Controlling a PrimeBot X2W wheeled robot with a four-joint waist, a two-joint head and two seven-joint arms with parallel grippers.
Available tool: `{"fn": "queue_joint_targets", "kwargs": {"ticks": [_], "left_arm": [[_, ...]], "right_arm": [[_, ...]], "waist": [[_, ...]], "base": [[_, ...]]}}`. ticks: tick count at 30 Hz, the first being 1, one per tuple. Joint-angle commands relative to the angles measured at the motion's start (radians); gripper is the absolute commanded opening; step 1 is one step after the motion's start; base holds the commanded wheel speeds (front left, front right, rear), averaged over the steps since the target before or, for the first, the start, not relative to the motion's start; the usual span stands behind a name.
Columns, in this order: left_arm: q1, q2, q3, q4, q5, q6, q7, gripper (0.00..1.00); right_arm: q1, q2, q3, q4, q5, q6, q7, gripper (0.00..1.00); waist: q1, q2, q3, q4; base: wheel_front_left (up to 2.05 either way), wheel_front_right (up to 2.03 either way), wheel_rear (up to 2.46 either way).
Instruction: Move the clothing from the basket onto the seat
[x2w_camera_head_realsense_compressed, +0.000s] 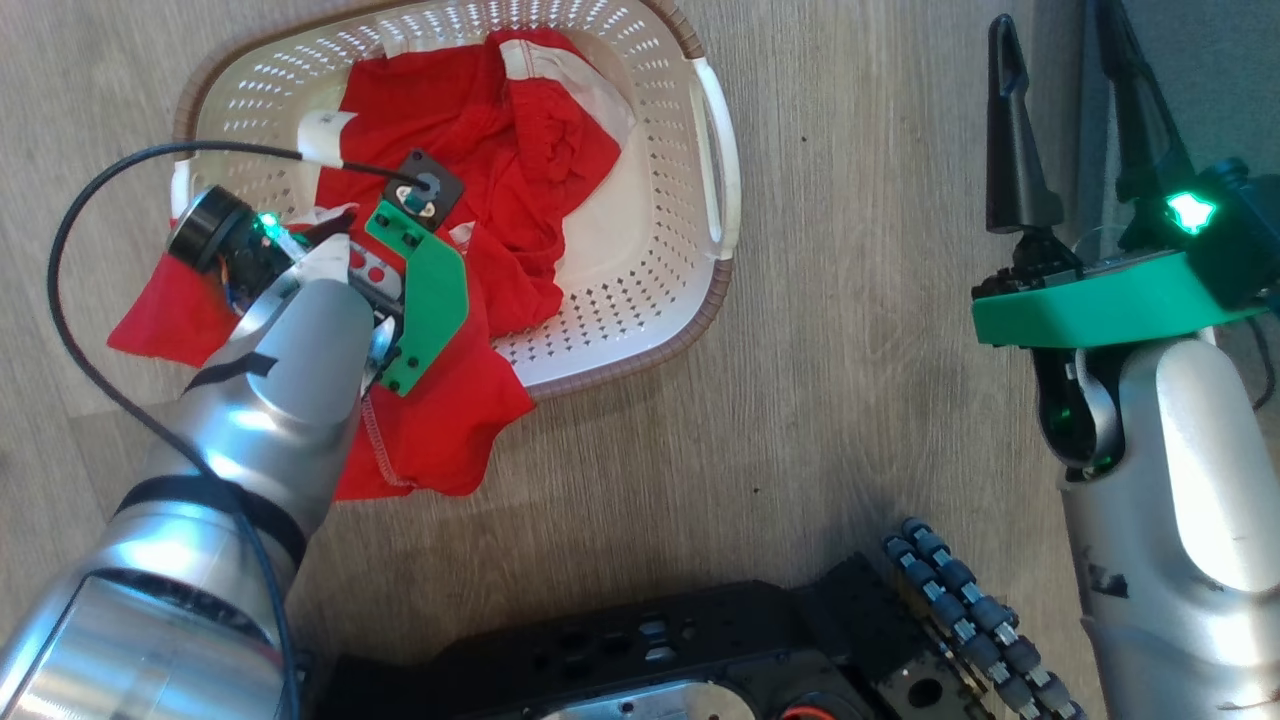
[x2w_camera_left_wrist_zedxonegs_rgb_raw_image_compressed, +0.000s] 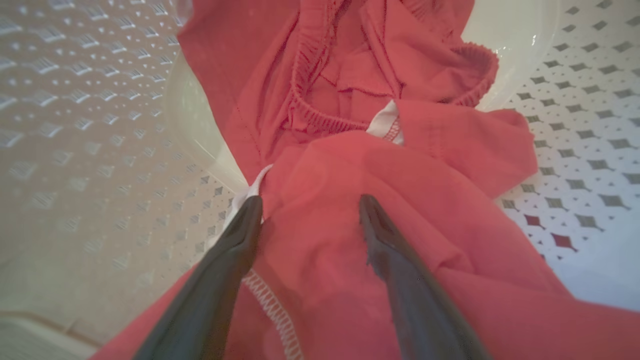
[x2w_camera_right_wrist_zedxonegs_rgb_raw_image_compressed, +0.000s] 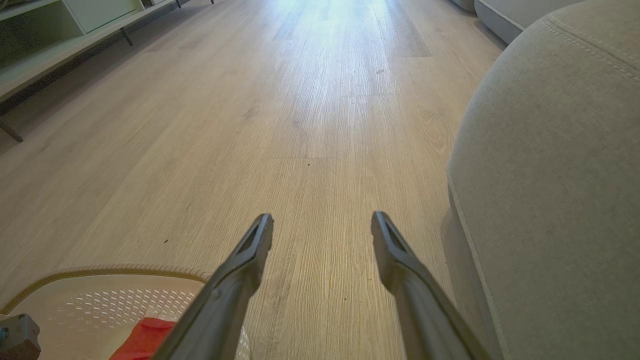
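Step in hand, by my judgement: left tool (x2w_camera_left_wrist_zedxonegs_rgb_raw_image_compressed: 310, 200) to take clothing (x2w_camera_head_realsense_compressed: 520, 140).
- Left tool was open, fingers apart, red fold between them, nothing pinched yet.
- Advice: go deeper, close on thick fold, not on thin hem; lift high so cloth clears rim & basket (x2w_camera_head_realsense_compressed: 650, 80) is not dragged. Garments looked tangled, so may come up together.
- Right tool (x2w_camera_right_wrist_zedxonegs_rgb_raw_image_compressed: 322, 217) was open, empty, above floor (x2w_camera_head_realsense_compressed: 850, 350), just beside seat (x2w_camera_right_wrist_zedxonegs_rgb_raw_image_compressed: 550, 175).
- Basket stood on floor, held red clothing w/ white panels; part hung over its rim under left arm, onto floor.
- Seat carried no clothing where visible.
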Motion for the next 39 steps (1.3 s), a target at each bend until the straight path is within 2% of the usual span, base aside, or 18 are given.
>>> {"fn": "queue_joint_targets", "kwargs": {"ticks": [1,6,7,9,10,11,18,22,31,39], "left_arm": [[0.002,0.024,0.003,0.000,0.009,-0.005,-0.001,1.00],[-0.003,0.019,-0.017,0.022,0.010,-0.020,0.012,1.00],[-0.003,0.018,-0.021,0.026,0.008,-0.026,0.018,0.56],[-0.003,0.015,-0.026,0.032,0.003,-0.036,0.027,0.28],[-0.004,0.013,-0.030,0.034,0.002,-0.039,0.030,0.09],[-0.004,0.012,-0.034,0.037,0.001,-0.044,0.036,0.00],[-0.002,0.004,-0.045,0.047,-0.020,-0.061,0.054,0.00],[0.002,-0.003,-0.039,0.035,-0.048,-0.067,0.014,0.00],[0.033,-0.015,0.033,-0.049,-0.166,-0.042,-0.165,0.00],[0.128,-0.017,0.092,-0.160,-0.300,-0.021,-0.359,0.00]], "right_arm": [[0.020,0.013,0.021,-0.032,0.010,0.000,-0.006,1.00],[0.015,0.013,0.022,-0.027,0.015,0.000,-0.006,1.00],[0.014,0.013,0.022,-0.027,0.015,0.000,-0.006,1.00],[0.014,0.013,0.021,-0.028,0.014,0.000,-0.006,1.00],[0.014,0.013,0.020,-0.028,0.014,0.000,-0.006,1.00],[0.014,0.013,0.019,-0.028,0.013,0.000,-0.006,1.00],[0.014,0.013,0.013,-0.029,0.010,0.000,-0.006,1.00],[0.020,0.013,0.009,-0.024,0.008,0.000,-0.006,1.00],[0.046,0.013,0.000,-0.004,0.004,0.000,-0.006,1.00],[0.116,0.013,-0.016,0.027,-0.002,0.000,-0.006,1.00]], "waist": [[0.0000,0.0001,-0.001,0.001],[0.0000,0.0001,-0.007,0.004],[0.0000,0.0001,-0.008,0.004],[0.0000,0.0001,-0.011,0.005],[0.0000,0.0001,-0.012,0.006],[0.0000,0.0001,-0.013,0.006],[0.0000,0.0001,-0.021,0.008],[0.0000,0.0001,-0.037,0.015],[0.0000,0.0001,-0.126,0.045],[0.0000,0.0001,-0.308,0.089]], "base": [[0.00,0.00,0.00],[0.00,0.00,0.00],[0.00,0.00,0.00],[0.00,0.00,0.00],[0.00,0.00,0.00],[0.00,0.00,0.00],[0.00,0.00,0.00],[0.00,0.00,0.00],[0.00,0.00,0.00],[0.00,0.00,0.00]]}}
